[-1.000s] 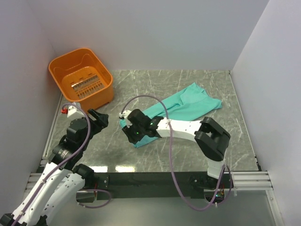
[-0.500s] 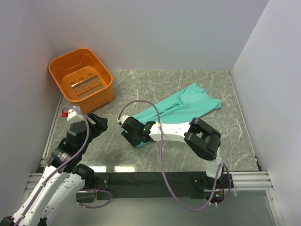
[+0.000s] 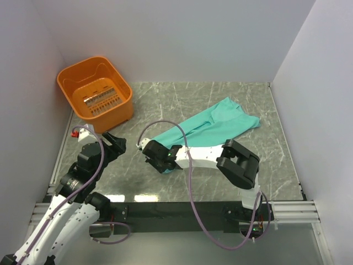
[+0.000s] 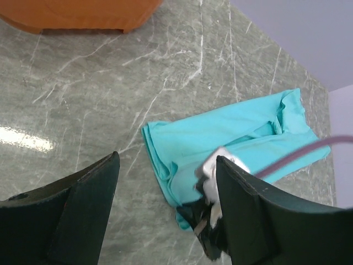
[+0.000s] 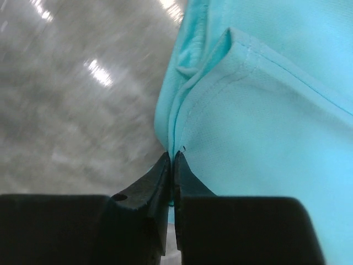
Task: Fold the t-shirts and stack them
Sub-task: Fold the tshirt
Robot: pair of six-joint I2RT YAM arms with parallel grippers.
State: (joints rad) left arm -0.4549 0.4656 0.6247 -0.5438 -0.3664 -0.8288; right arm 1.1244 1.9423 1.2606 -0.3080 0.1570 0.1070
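A teal t-shirt (image 3: 220, 124) lies in a long, loosely folded strip across the marble table, running from the far right toward the near left. My right gripper (image 3: 156, 160) is down at the strip's near-left end. In the right wrist view its jaws (image 5: 172, 157) are shut on the doubled edge of the t-shirt (image 5: 265, 110). My left gripper (image 3: 118, 142) hovers to the left of the cloth, open and holding nothing. Between its fingers (image 4: 165, 165) the left wrist view shows the t-shirt (image 4: 220, 143) and the right gripper (image 4: 207, 221).
An orange plastic basket (image 3: 96, 94) stands at the far-left corner of the table; its base shows in the left wrist view (image 4: 77, 14). Grey walls close in the table on the left, back and right. A purple cable arches over the right arm.
My right gripper has dropped onto the near-left end of the t-shirt and closed on its edge. The left arm has barely moved.
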